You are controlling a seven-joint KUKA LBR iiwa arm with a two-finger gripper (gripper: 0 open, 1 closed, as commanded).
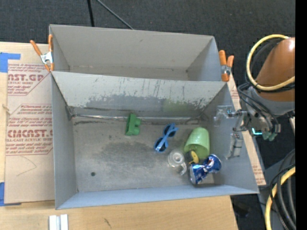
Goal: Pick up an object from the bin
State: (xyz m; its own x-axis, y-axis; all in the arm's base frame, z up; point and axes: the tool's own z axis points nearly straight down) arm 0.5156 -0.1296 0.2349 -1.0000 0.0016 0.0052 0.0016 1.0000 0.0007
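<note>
- Hovering by the bin's right wall, my gripper is spread or closed, I can't tell which.
- Nearest lies a tipped green cup, beside a crumpled blue can.

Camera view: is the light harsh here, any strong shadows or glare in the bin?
In the camera view, light looks soft: green cup and blue sunglasses throw only faint shadows; the crumpled blue-and-white can glints slightly; the bin's back wall is brightest.
</note>
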